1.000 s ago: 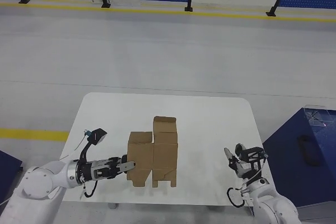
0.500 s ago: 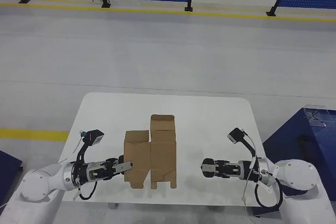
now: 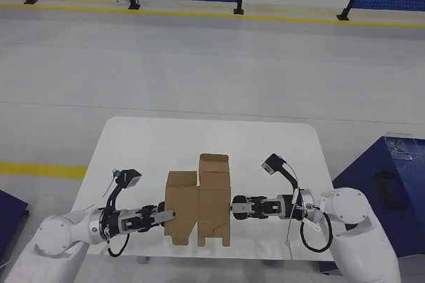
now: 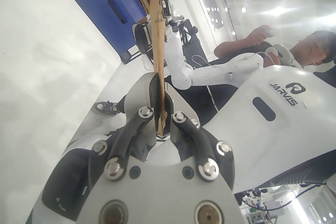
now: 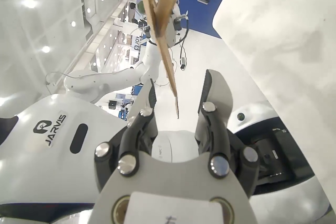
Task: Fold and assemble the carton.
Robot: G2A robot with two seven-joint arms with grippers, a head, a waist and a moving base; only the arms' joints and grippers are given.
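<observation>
Two claws flank the flattened cardboard carton (image 3: 198,201), which sits over the near side of the white tabletop (image 3: 269,145). Left claw (image 4: 159,86) clamped on carton's left edge. Right claw (image 5: 178,88) open, just short of the right edge.

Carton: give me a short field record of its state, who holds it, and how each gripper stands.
carton: carton of brown cardboard, flattened, flaps unfolded, over the near half of the table
left gripper: left gripper shut on one side edge of the carton
right gripper: right gripper open, the carton's opposite edge just ahead of its fingertips, not clamped
assembly: not yet opened into a box
</observation>
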